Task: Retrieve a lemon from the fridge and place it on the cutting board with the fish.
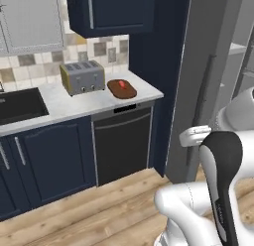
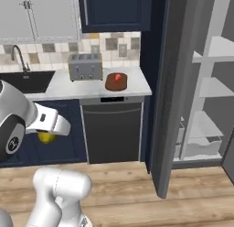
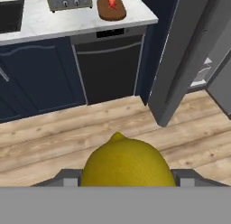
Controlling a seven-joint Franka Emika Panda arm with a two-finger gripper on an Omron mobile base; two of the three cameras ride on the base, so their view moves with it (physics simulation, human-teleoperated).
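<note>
Yellow lemon [image 3: 127,162] in claw [image 3: 127,179] (fridge [image 2: 179,84] open)

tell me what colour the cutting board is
Dark reddish-brown cutting board, clearest in the hand view.

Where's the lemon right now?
The lemon sits between the gripper's fingers, held above the wood floor; in the right base view it shows beneath the hand, left of the dishwasher.
</note>
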